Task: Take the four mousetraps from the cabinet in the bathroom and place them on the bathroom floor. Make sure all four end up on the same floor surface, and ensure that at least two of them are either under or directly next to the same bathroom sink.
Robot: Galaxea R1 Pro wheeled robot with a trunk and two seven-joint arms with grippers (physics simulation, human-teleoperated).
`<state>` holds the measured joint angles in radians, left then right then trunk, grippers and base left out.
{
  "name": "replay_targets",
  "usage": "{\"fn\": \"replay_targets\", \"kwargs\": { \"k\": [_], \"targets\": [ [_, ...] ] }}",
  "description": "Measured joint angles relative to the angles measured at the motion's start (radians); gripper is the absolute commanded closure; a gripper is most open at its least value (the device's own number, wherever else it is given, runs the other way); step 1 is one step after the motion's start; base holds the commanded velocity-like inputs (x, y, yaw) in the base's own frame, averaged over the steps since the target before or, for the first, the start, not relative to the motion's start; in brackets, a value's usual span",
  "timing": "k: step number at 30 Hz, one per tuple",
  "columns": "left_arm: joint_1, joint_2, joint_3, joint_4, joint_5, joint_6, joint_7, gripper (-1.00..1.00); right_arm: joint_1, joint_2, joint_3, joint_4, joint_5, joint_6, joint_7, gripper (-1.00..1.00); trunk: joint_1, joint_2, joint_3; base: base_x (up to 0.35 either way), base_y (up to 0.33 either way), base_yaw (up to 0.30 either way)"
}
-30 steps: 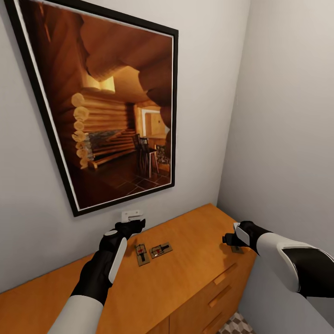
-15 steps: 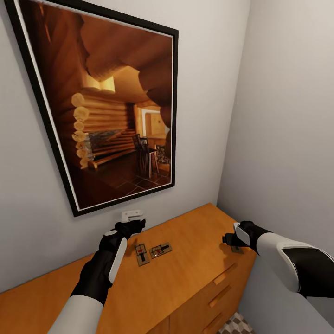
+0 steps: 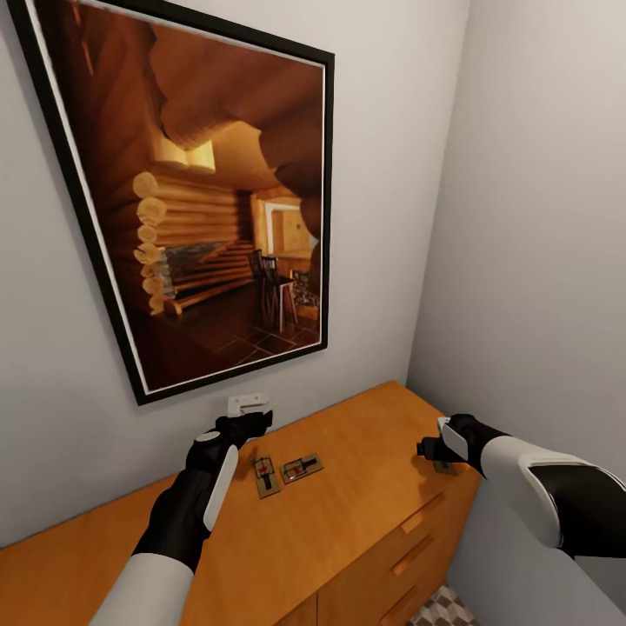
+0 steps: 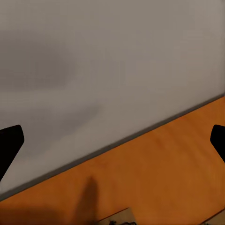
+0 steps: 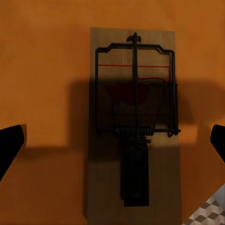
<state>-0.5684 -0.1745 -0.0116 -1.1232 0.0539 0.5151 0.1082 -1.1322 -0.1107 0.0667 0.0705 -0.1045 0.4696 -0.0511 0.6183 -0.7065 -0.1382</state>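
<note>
The right pincer [image 3: 432,449] hangs wide open over a trap [image 5: 133,126] near the cabinet [image 3: 365,513] top's front edge, so a skewed closing could knock it off; the left pincer [image 3: 258,424], also wide, waits beside two traps [image 3: 287,471].

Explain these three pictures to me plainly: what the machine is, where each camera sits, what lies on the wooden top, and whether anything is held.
This is a simulated two-armed robot. The head view looks down over both arms at an orange-brown cabinet under a framed picture. Two mousetraps lie side by side on the top, near the left gripper. The other two pictures come from cameras at each wrist. The right wrist view looks straight down on another mousetrap, lying between the open fingers of the right gripper near the cabinet's edge. The left wrist view faces the wall, fingers apart. Nothing is held.
</note>
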Motion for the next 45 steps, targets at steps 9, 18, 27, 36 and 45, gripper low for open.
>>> {"fn": "replay_targets", "kwargs": {
  "k": [9, 18, 27, 36, 45],
  "targets": [
    [0.000, 0.000, 0.000, 0.000, 0.000, 0.000, 0.000, -1.00, 0.000, 0.000, 0.000, 0.000, 0.000, 0.000, 0.000, -1.00, 0.000, 0.000, 0.000, 0.000, 0.000, 0.000],
    [0.000, 0.000, 0.000, 0.000, 0.000, 0.000, 0.000, -1.00, 0.000, 0.000, 0.000, 0.000, 0.000, 0.000, 0.000, -1.00, 0.000, 0.000, 0.000, 0.000, 0.000, 0.000],
    [0.000, 0.000, 0.000, 0.000, 0.000, 0.000, 0.000, -1.00, 0.000, 0.000, -0.001, 0.000, 0.000, 0.000, 0.000, -1.00, 0.011, -0.021, -0.009, 0.000, 0.000, 0.000],
    [0.000, 0.000, 0.000, 0.000, 0.000, 0.000, 0.000, -1.00, 0.000, 0.000, -0.001, 0.000, 0.000, 0.000, 0.000, -1.00, 0.011, -0.021, -0.009, 0.000, 0.000, 0.000],
    [0.000, 0.000, 0.000, 0.000, 0.000, 0.000, 0.000, -1.00, 0.000, 0.000, 0.003, 0.000, 0.004, 0.002, 0.000, 1.00, 0.011, -0.021, -0.009, 0.000, 0.000, 0.000]
  ]
}}
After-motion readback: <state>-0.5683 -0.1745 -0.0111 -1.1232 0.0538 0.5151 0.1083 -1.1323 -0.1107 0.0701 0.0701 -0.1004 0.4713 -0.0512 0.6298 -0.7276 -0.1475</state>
